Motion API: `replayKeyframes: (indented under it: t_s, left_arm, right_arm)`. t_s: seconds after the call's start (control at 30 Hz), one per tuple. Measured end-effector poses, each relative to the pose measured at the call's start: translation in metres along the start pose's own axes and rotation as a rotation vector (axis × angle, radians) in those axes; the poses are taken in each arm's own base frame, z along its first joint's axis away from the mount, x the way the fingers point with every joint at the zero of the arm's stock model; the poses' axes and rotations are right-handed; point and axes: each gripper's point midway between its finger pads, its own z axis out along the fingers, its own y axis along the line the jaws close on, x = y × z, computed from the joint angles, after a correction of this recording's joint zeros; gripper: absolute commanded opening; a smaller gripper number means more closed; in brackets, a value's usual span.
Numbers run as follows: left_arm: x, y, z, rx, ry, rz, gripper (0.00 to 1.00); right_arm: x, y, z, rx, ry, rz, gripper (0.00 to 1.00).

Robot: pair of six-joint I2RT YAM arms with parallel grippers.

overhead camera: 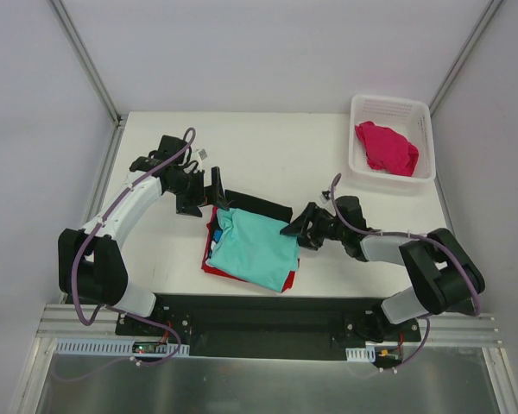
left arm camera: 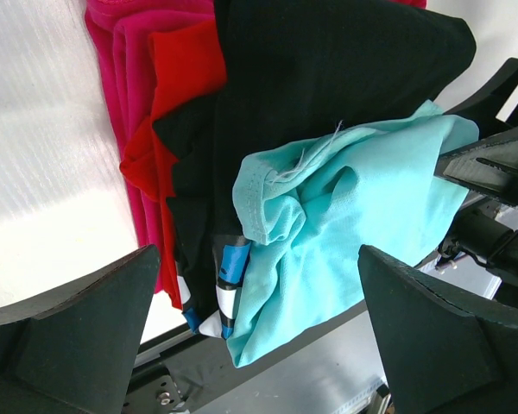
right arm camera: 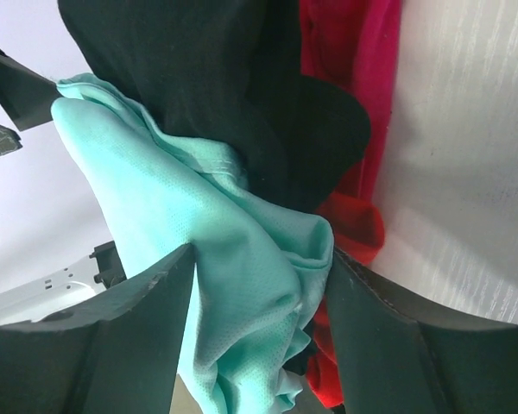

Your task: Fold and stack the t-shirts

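Top view: the t-shirt stack lies at the middle of the table (overhead camera: 268, 147), near its front edge. The mint-teal shirt (overhead camera: 255, 250) is uppermost, rumpled and not flat. The black shirt (overhead camera: 259, 207) shows beyond it, and the red shirt (overhead camera: 212, 269) shows at the near corners.

Left wrist view: my left gripper (overhead camera: 217, 197) stands at the stack's far left corner with its jaws spread wide and nothing between them. A magenta-pink shirt (left arm camera: 125, 52) lies under the red one, and a blue-and-white print (left arm camera: 233, 263) peeps out of the black cloth.

Right wrist view: my right gripper (overhead camera: 295, 231) meets the stack's right edge. A bunched fold of the mint-teal shirt fills the gap and touches both fingers (right arm camera: 129, 336). I cannot tell whether it is pinched fast. Black cloth crowds in just behind that fold.

Far right corner: a white lattice basket (overhead camera: 388, 102), well apart from the stack, holds a crumpled magenta garment (overhead camera: 386, 148).
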Motion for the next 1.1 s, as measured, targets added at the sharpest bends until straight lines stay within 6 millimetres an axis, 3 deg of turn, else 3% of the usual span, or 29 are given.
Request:
replayKeyframes:
  t_s: [0.37, 0.77, 1.1]
  left_arm:
    - [0.000, 0.000, 0.000, 0.000, 0.000, 0.000, 0.99]
    - [0.000, 0.000, 0.000, 0.001, 0.001, 0.001, 0.99]
    - [0.003, -0.002, 0.003, 0.027, 0.010, 0.008, 0.99]
  right_arm:
    - [-0.011, 0.012, -0.012, 0.059, -0.043, -0.101, 0.53]
    - [-0.003, 0.003, -0.010, 0.122, -0.022, -0.115, 0.29]
    - [-0.007, 0.019, -0.007, 0.129, -0.014, -0.158, 0.25]
